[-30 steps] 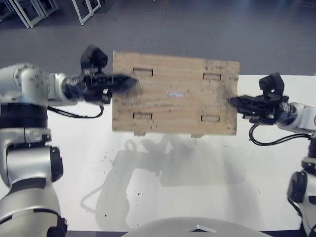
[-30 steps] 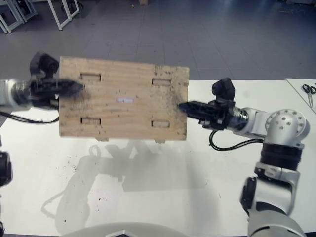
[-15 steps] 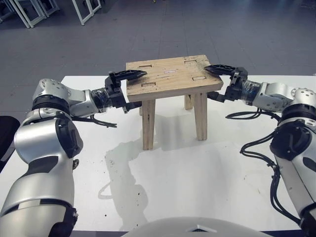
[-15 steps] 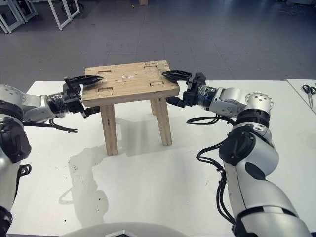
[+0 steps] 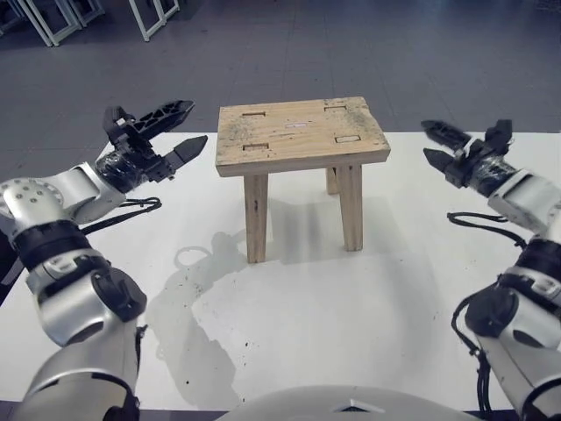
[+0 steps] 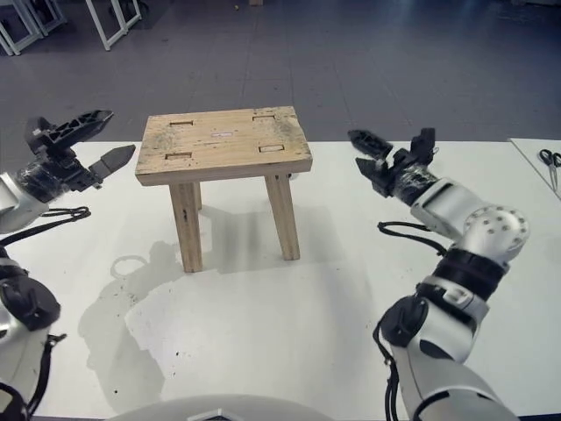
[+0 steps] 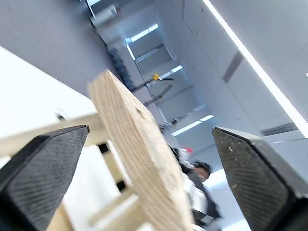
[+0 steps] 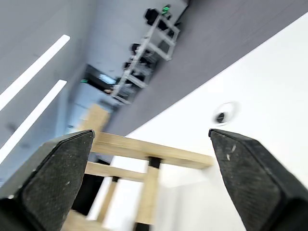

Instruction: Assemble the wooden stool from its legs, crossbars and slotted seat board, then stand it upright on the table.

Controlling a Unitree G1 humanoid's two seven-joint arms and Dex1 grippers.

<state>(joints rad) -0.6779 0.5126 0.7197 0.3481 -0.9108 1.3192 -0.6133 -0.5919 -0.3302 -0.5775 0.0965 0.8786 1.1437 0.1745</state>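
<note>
The assembled wooden stool (image 5: 300,140) stands upright on its legs on the white table (image 5: 351,307), slotted seat board on top. My left gripper (image 5: 180,130) hangs open to the stool's left, a short gap from the seat edge, holding nothing. On the other side my right gripper (image 5: 436,143) is open too, clear of the seat. The left wrist view looks along the seat board (image 7: 139,154) between its two fingers (image 7: 43,168). In the right wrist view the stool's legs and crossbars (image 8: 139,159) lie between its fingers (image 8: 250,173).
Scissors (image 6: 550,160) lie on a second table at the far right. Metal-framed furniture (image 5: 149,13) stands on the grey floor behind. Open table surface stretches in front of the stool toward me.
The stool was held up between both grippers, then set upright on the table. Both grippers have let go of the seat and drawn back outward, open.
</note>
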